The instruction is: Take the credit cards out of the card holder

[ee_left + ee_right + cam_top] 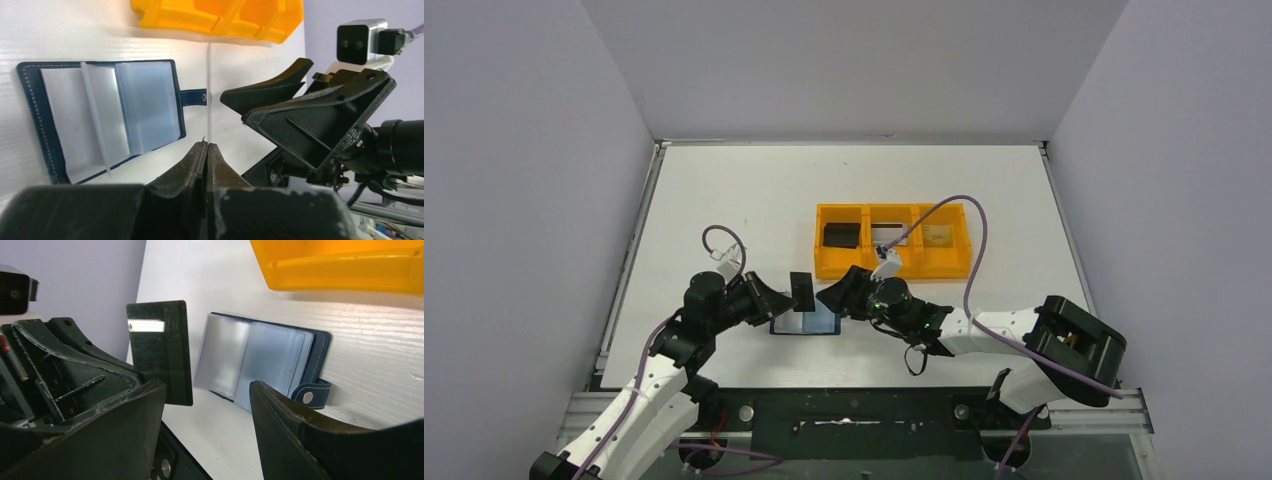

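Note:
The card holder (819, 324) lies open on the table, a dark navy wallet with blue-grey pockets (105, 112) and a small tab (311, 392). My left gripper (784, 297) is shut on a black credit card (801, 290) with a silver stripe (160, 352), held upright just above the wallet. That card shows edge-on (208, 90) in the left wrist view, pinched between my left gripper's (207, 145) jaws. My right gripper (826, 296) faces the card from the right, open (207, 386) with nothing between its fingers. Its left finger (125, 430) sits just in front of the card's lower corner.
An orange three-compartment tray (944, 268) stands behind the wallet, holding a black card (841, 235), a silver-grey card (886, 232) and a gold-tan card (937, 236). Its wall shows in both wrist views (220, 20) (345, 270). The right arm's purple cable (972, 240) arcs over the tray.

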Controlling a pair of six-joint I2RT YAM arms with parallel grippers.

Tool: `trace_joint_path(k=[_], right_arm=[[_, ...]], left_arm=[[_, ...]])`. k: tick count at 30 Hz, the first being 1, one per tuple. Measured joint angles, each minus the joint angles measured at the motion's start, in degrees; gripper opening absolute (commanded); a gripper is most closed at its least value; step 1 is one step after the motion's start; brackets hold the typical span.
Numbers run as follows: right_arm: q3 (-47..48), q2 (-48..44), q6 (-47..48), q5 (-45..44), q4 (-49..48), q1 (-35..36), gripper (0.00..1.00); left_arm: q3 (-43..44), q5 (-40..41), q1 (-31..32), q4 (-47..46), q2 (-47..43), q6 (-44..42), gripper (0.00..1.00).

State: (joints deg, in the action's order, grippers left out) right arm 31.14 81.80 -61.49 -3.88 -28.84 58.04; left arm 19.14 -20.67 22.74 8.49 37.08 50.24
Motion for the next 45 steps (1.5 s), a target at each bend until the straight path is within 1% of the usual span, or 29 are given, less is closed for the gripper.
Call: trace_joint_path(k=[6,9,12,18,23,32,41,42,45], right_arm=[[-3.48,0.48,-2.95,5.73,-10.03,-3.17,0.55],[-4.35,2.49,-5.14,9.62,-16.48,-4.57,0.51],[-5.03,5.40,-7.02,12.68,-21.99,-5.27,0.43],[-5.16,8.52,-9.35,15.91,-27.19,-5.51,0.36],[-5.35,8.55,-9.77,16.26,-28.37,-5.51,0.26],[-6.84,7.63,-9.92,16.17,-28.52,-5.51,0.20],[-7.76,6.73,-9.97,16.02,-29.66,-5.53,0.09],[-7.87,6.32,-9.90,15.93,-29.62,-5.51,0.07],[-8.17,4.96,-9.73,15.80,-29.29,-5.51,0.03]], left_arm=[[-1.66,-4.09,0.00,-5.66,0.46,2.80,0.00],[-2.32,-6.08,0.02,-8.28,0.90,3.76,0.00],[-2.84,-7.58,0.02,-9.77,1.38,4.68,0.00],[-3.15,-9.49,0.02,-11.56,1.66,5.18,0.00],[-3.26,-10.32,0.02,-12.28,2.14,5.66,0.00],[-4.11,-10.80,0.00,-12.50,1.92,6.45,0.00],[-4.20,-10.69,-0.09,-12.55,1.68,6.60,0.00],[-4.26,-10.69,-0.09,-12.55,1.68,6.62,0.02],[-4.33,-10.64,-0.13,-12.57,1.68,6.69,0.12]])
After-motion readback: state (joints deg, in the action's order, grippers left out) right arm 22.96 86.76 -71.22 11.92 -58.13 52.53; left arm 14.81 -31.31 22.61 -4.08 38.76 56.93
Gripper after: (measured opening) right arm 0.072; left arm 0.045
